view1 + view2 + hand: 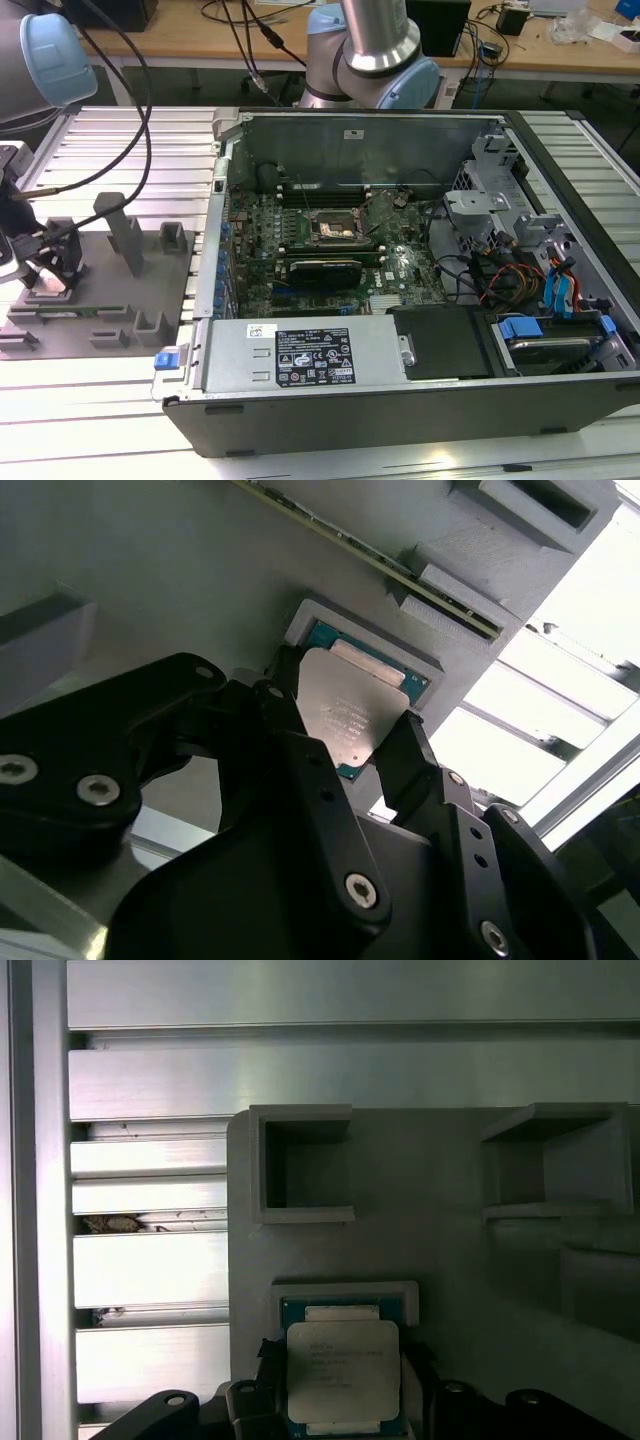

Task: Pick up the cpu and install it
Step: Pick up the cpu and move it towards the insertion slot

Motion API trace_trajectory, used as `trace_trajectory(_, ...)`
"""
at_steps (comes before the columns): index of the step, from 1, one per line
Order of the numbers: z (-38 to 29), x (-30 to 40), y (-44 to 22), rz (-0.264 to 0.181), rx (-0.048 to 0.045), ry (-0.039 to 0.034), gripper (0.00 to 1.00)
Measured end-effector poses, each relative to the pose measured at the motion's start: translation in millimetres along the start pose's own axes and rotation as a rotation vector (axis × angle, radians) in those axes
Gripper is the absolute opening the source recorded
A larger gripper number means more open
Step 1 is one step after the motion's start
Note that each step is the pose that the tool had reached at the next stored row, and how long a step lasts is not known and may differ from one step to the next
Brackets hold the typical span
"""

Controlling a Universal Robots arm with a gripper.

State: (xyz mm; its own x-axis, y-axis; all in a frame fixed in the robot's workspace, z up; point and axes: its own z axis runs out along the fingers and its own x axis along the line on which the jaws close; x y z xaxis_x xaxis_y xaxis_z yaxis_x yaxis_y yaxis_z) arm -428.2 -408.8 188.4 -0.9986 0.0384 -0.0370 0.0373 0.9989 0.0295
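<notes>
gripper [345,725]: jaws clenched on 2 opposite edges of cpu [350,708]
cpu: shiny top up, at grey fixture pocket [345,1288]

The cpu [350,715] has a matte silver top with faint grey print and a teal-green rim. The hand [345,730] is black with silver screws. The holder [440,1260] is plain grey, the tabletop [150,1270] ribbed bright silver. The motherboard [400,265] is green.
</notes>
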Motion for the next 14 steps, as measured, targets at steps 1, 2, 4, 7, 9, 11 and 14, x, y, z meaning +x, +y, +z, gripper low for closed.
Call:
trace_trajectory(1,0.0,0.0,0.0,0.000,0.0000,0.0000,0.55)
trace_trajectory(2,0.1,0.0,0.0,0.000,0.0000,0.0000,0.55)
trace_trajectory(4,-0.3,0.0,0.1,0.000,-0.0001,-0.0002,0.55)
trace_trajectory(7,-6.4,-0.2,0.2,0.000,-0.0001,-0.0001,0.55)
trace_trajectory(9,-7.3,-0.4,0.3,0.000,-0.0003,-0.0005,0.55)
trace_trajectory(11,-7.7,-0.3,0.3,0.000,-0.0001,-0.0002,0.55)
trace_trajectory(14,-14.1,-0.5,0.5,0.000,0.0000,0.0000,0.55)
